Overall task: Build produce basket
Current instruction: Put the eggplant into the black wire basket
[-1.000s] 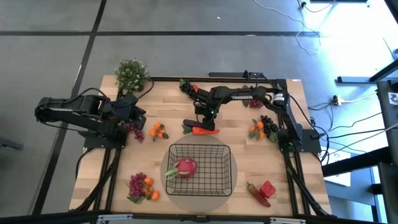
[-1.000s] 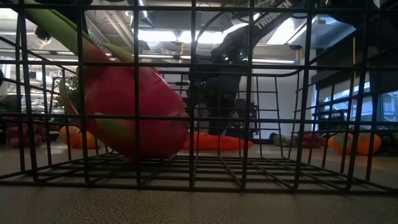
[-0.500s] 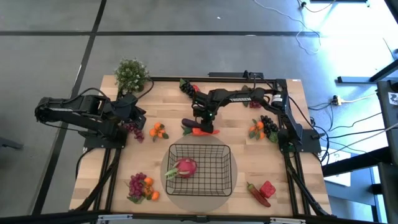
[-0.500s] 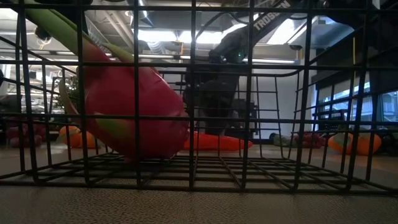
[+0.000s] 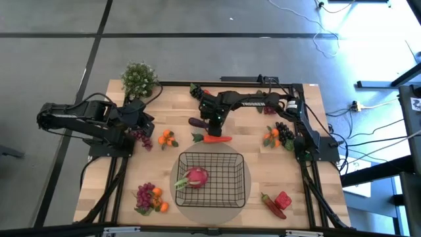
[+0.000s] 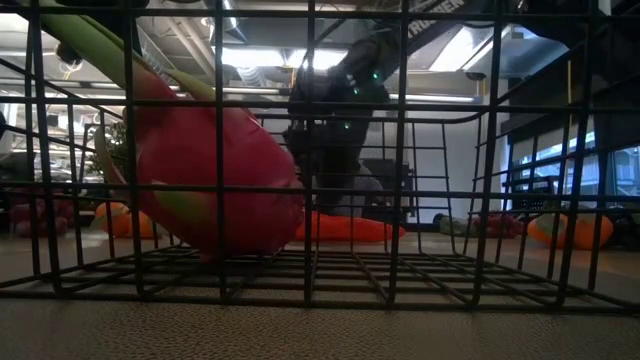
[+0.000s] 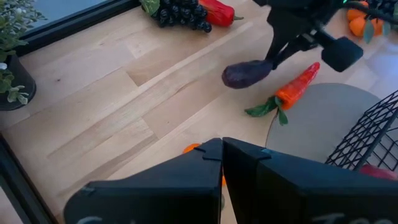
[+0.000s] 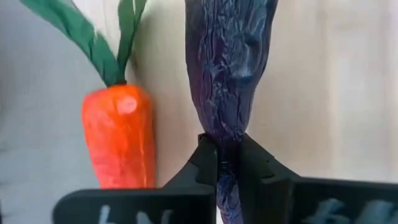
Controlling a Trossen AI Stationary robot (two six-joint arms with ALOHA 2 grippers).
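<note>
Right gripper (image 8: 227, 163) clamped on dark eggplant (image 8: 229, 59), raised clear of carrot (image 8: 119, 137) near basket (image 5: 212, 179); readable lettering "TROSSEN" on right arm.

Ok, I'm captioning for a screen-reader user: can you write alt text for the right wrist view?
The right gripper is shut on the end of a dark purple eggplant, which extends away from the camera above a pale wooden table. Beside it lies an orange carrot with green leaves, apart from the eggplant.
</note>
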